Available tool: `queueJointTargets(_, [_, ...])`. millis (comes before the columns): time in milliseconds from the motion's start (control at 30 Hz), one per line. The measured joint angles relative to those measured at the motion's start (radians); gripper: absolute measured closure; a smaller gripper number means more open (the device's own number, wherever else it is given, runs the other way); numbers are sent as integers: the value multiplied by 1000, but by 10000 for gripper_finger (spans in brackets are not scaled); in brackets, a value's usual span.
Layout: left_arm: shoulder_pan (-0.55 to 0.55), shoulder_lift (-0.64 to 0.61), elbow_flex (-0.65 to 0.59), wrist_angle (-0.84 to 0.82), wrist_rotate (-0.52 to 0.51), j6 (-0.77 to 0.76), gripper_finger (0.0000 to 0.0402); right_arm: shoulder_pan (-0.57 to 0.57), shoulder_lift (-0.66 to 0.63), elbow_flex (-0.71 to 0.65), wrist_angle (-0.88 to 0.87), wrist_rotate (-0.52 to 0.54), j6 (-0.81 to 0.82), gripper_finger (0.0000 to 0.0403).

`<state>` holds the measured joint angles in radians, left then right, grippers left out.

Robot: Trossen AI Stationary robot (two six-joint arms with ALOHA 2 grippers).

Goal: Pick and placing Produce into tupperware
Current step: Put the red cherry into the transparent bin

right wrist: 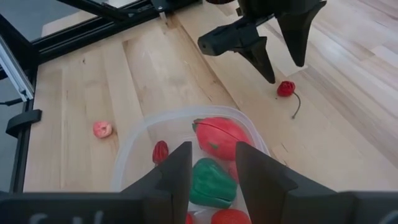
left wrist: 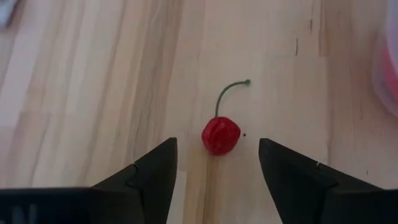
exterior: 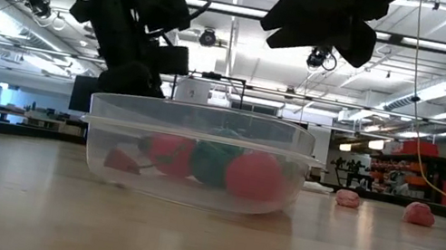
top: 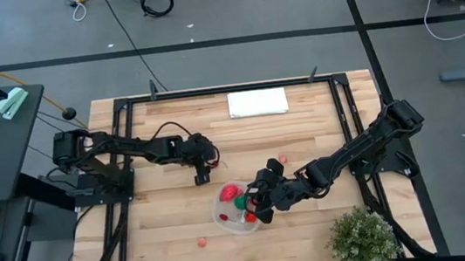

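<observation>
The clear round tupperware point(top: 225, 215) point(exterior: 194, 157) point(right wrist: 134, 155) stands on the table's near middle. It holds a red tomato point(right wrist: 221, 137), a green pepper point(right wrist: 211, 183) and smaller red pieces. My right gripper point(right wrist: 212, 158) point(top: 258, 202) hovers open just above the tupperware's right side and holds nothing. My left gripper point(left wrist: 216, 149) point(top: 202, 176) is open and points down. Its fingers stand on either side of a red cherry point(left wrist: 221, 135) point(right wrist: 286, 88) that lies on the wood, its green stem point(left wrist: 227, 93) pointing away; they do not touch it.
Loose pink pieces lie on the table: one right of the tupperware point(top: 282, 159), one near the front edge point(top: 201, 240) point(right wrist: 101, 129). A flat white rectangle point(top: 257, 102) lies at the far edge and a bushy plant point(top: 363, 237) at the near right corner. Black frame rails run along both sides.
</observation>
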<state>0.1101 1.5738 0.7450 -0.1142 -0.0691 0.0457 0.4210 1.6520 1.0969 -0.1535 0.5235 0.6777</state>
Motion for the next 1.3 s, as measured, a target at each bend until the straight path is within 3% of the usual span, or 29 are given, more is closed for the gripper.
queueJointTargets(600, [0, 133, 1, 127, -10, -34, 182, 0, 0, 0, -8, 0, -1, 271])
queueJointTargets(767, [-2, 135, 1, 123, -20, -43, 240, 0, 0, 0, -11, 0, 0, 271])
queueJointTargets(967, [-34, 116, 2, 67, -41, -115, 375, 0, 0, 0, -11, 0, 0, 271])
queueJointTargets(1200, [-122, -57, 2, -72, -33, -222, 354, 0, 0, 0, -23, 0, -1, 271])
queueJointTargets(1300, [-184, -156, 2, -71, -35, -244, 362, -1, 0, 0, -30, 1, 0, 271])
